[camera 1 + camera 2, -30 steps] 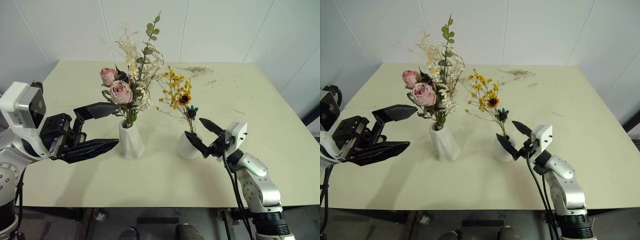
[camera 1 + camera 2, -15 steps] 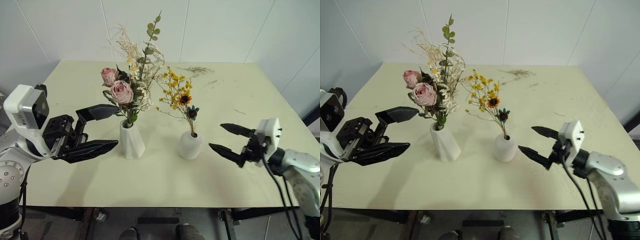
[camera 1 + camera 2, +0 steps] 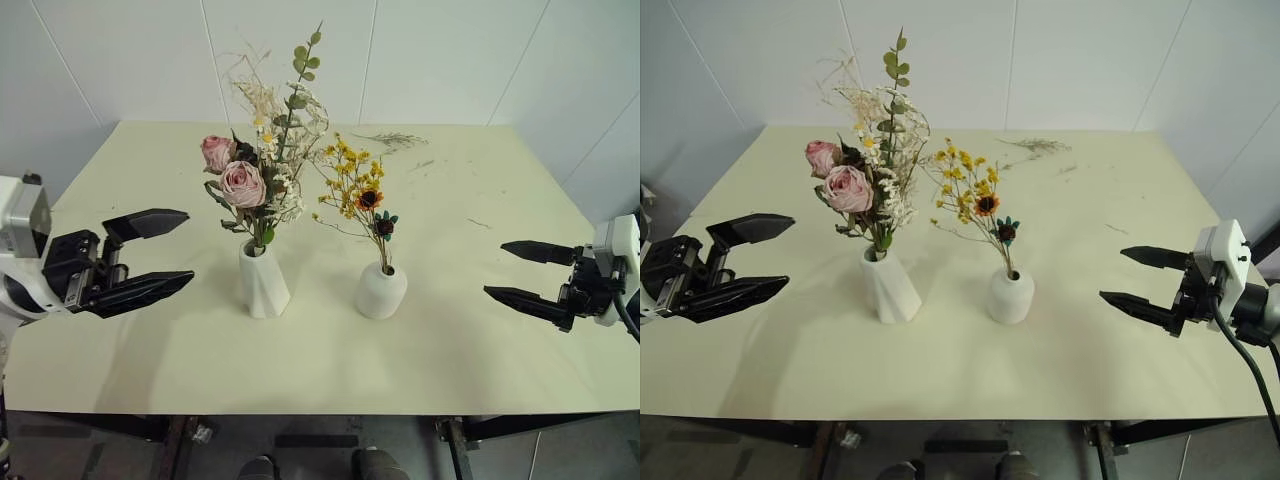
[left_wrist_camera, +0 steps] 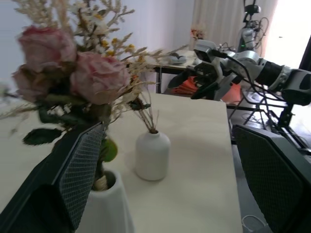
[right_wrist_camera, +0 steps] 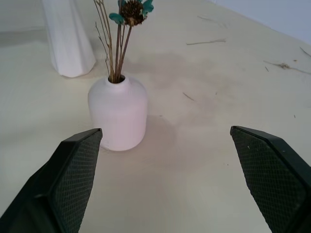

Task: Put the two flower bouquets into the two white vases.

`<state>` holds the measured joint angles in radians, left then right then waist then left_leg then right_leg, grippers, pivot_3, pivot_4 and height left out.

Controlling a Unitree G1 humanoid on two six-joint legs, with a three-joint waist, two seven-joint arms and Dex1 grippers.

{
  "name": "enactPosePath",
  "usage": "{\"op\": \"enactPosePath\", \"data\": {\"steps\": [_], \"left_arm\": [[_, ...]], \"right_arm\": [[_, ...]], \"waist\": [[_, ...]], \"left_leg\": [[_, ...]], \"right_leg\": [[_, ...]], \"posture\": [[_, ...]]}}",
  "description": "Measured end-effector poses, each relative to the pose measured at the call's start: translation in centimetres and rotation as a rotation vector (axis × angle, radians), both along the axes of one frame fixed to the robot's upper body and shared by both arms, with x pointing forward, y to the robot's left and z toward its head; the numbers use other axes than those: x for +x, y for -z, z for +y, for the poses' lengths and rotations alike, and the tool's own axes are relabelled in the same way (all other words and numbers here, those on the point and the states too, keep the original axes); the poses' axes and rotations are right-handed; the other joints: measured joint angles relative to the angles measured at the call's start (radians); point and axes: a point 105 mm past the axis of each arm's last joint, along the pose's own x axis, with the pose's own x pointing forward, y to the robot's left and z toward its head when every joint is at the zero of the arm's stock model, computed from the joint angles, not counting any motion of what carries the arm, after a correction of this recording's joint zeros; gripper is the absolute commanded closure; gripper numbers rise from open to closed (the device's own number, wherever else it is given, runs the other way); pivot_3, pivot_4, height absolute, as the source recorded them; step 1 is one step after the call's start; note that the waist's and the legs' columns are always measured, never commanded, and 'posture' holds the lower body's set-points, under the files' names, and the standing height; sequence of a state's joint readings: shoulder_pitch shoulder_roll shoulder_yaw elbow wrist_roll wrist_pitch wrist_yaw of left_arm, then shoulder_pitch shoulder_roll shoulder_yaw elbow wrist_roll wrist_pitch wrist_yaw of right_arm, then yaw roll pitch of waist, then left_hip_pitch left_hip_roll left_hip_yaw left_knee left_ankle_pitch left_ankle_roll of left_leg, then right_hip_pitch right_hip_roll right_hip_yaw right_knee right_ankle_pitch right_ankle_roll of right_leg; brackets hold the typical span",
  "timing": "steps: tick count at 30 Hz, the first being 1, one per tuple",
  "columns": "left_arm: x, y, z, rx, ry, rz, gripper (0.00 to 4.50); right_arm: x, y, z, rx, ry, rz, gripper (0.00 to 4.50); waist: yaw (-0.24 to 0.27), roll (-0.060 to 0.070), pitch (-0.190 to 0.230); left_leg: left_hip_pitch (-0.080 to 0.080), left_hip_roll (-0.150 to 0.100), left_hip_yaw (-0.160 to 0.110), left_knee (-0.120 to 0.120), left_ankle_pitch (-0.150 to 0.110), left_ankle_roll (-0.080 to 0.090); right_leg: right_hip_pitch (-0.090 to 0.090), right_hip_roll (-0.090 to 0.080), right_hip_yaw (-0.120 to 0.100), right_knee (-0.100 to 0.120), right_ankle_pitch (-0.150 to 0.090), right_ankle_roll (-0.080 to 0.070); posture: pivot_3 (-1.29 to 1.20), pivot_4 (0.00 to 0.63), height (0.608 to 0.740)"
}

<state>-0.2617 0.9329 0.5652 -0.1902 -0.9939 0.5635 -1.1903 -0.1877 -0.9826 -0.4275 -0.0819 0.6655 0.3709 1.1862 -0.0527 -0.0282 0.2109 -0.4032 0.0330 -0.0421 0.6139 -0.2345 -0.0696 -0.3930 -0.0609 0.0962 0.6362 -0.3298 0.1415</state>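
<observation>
I see both bouquets standing in their vases near the middle of the pale worktop (image 3: 480, 200). The larger bouquet (image 3: 262, 165), with pink roses, pale dried sprigs and a tall eucalyptus stem, stands upright in the taller twisted vase (image 3: 262, 282). Just to its right, the slimmer bouquet (image 3: 358, 200) of small yellow flowers with a tiny sunflower has its stems down in the hole of the shorter rounded vase (image 3: 381, 291). The two vases stand near each other but apart, roughly level in depth.

My left gripper (image 3: 160, 254) hovers over the left side of the worktop, well apart from the twisted vase, pointing right towards it. Its fingers (image 3: 145, 222) are spread wide and hold nothing. My right gripper (image 3: 521, 271) hovers over the right side, well apart from the rounded vase, pointing left. Its fingers (image 3: 535, 251) are also spread wide and empty. From the right wrist I look straight at the rounded vase between the two fingers, with the base of the twisted vase behind it.

A loose dried twig (image 3: 392, 139) lies at the far edge, and a few thin bits of stem are scattered on the right half.
</observation>
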Motion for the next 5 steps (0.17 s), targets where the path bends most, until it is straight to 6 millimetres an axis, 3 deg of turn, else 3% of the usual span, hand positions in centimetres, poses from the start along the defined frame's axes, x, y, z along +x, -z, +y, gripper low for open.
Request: {"op": "enactPosePath", "data": {"steps": [5], "left_arm": [[0.7, -0.2, 3.1, -0.025, -0.119, -0.026, 0.00]], "right_arm": [[0.1, -0.3, -0.2, 0.002, 0.002, -0.010, 0.03]], "waist": [[0.000, 0.000, 0.000]], "left_leg": [[0.000, 0.000, 0.000, 0.000, 0.000, 0.000]], "right_leg": [[0.000, 0.000, 0.000, 0.000, 0.000, 0.000]], "posture": [[0.00, 0.150, 0.740]]}}
